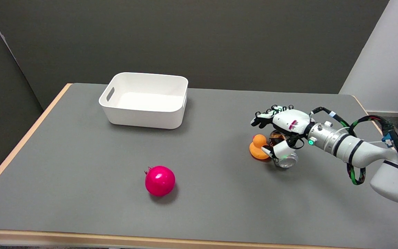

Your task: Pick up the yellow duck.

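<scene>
The yellow-orange duck (pixel 258 147) sits upright on the grey table (pixel 81 173), right of centre. My right hand (pixel 282 133) reaches in from the lower right and hovers over the duck's right side. Its fingers (pixel 266 116) stretch out above the duck and the thumb (pixel 277 150) lies low beside the duck's body, touching or nearly touching it. The fingers are spread and not closed around the duck. The part of the duck nearest the palm is hidden.
A white plastic bin (pixel 145 100) with handle slots stands at the back, left of centre. A magenta pomegranate-like ball (pixel 160 180) lies near the front middle. The table's wooden edge runs along the left and front. A grey wall rises behind.
</scene>
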Robot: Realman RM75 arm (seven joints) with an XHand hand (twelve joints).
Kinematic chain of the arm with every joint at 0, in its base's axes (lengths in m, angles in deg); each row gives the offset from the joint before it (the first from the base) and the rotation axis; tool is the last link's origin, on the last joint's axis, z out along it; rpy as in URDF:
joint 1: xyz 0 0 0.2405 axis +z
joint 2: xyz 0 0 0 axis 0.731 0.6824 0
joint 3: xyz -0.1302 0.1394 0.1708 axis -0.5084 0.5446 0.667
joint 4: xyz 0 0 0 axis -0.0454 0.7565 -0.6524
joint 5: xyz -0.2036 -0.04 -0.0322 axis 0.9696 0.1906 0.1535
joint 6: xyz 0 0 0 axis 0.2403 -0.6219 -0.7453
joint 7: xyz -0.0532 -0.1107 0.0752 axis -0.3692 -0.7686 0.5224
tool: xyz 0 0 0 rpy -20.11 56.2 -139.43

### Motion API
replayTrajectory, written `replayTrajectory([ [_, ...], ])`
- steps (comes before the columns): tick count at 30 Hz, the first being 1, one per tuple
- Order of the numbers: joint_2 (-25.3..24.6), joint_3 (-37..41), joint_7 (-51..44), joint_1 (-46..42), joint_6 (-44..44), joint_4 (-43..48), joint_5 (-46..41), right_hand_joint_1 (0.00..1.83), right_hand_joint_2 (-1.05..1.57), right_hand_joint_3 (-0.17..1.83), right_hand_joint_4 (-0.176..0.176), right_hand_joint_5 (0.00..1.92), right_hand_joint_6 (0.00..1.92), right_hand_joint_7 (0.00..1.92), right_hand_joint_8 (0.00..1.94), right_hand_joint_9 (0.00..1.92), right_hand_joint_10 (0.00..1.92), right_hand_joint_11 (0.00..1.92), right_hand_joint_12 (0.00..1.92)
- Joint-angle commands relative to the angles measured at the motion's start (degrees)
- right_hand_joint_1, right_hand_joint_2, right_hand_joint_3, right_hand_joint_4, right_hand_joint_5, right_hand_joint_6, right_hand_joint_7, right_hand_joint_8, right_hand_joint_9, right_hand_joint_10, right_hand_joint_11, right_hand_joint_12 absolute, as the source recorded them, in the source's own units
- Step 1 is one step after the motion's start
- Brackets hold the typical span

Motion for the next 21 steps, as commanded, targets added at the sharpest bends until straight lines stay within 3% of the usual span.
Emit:
replayTrajectory([
  [1, -1.6, -3.2, 0.14, 2.31, 1.15, -2.69, 0.02, 0.75, 0.66, 0.92, 0.036, 0.35, 0.67, 0.47, 0.62, 0.3, 0.78, 0.08, 1.19],
  [10, -1.68, -3.85, 0.14, 2.62, 2.6, -2.86, -0.06, 0.77, 0.7, 0.9, 0.066, 0.41, 0.89, 0.51, 0.63, 0.31, 0.79, 0.1, 1.19],
  [15, -2.07, -4.09, 0.14, 2.94, 3.29, -2.7, 0.02, 0.81, 0.74, 0.86, 0.073, 0.5, 1.1, 0.58, 0.77, 0.36, 0.83, 0.11, 1.2],
  [17, -2.08, -4.09, 0.14, 2.94, 3.47, -2.55, 0.02, 0.87, 1.09, 0.4, 0.126, 0.65, 1.5, 0.64, 0.99, 0.42, 0.91, 0.15, 1.23],
  [19, -2.08, -4.17, 0.14, 2.94, 3.64, -2.38, 0.02, 0.87, 1.11, 0.38, 0.15, 0.67, 1.52, 0.66, 1.06, 0.45, 0.93, 0.18, 1.24],
  [21, -2.08, -4.17, 0.14, 2.94, 3.87, -2.22, 0.02, 0.88, 1.09, 0.41, 0.151, 0.68, 1.51, 0.68, 1.14, 0.48, 0.97, 0.19, 1.26],
])
